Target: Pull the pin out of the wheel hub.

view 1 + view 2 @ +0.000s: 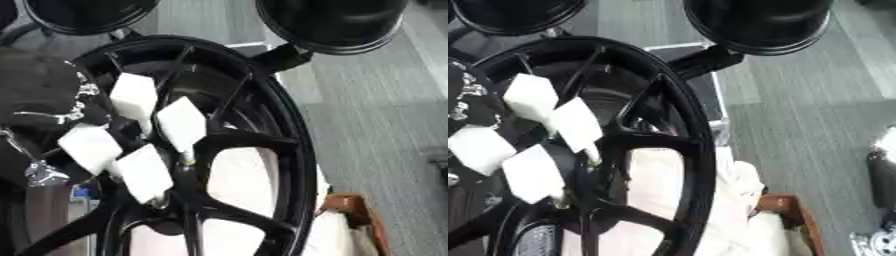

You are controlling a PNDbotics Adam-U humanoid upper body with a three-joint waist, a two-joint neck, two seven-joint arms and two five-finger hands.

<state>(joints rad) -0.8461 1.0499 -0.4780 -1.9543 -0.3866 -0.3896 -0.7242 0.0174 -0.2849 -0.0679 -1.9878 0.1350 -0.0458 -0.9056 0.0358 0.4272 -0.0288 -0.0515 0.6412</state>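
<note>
A small pale pin [186, 159] is seen at the centre of the black wheel hub [188, 172], where the spokes meet; it stands just below the white block that forms its head and appears to be still seated in the hub. Whether it is actually touched by a fingertip cannot be told.

The wheel [293, 150] lies face up and fills the middle of both views, its dark rim curving from the upper left down to the lower middle, with black spokes [249, 140] radiating from the hub.

The left hand [52, 95] is brought in from the left edge, black with silver parts, and its fingers [182, 122], dark and close to the white blocks on the hub, are spread over the spokes and point down and to the right toward the hub. The fingers are seen fanned apart and fairly straight, with nothing closed inside them. The right hand is partly shown at the right edge of the right eye view.

Behind the spokes a pale pinkish cloth-like surface [236, 185] is visible, and a brown object [350, 205] lies beside the lower rim. Two round black objects [332, 22] are seen at the top edge. Grey floor [385, 110] is spread out to the right.
</note>
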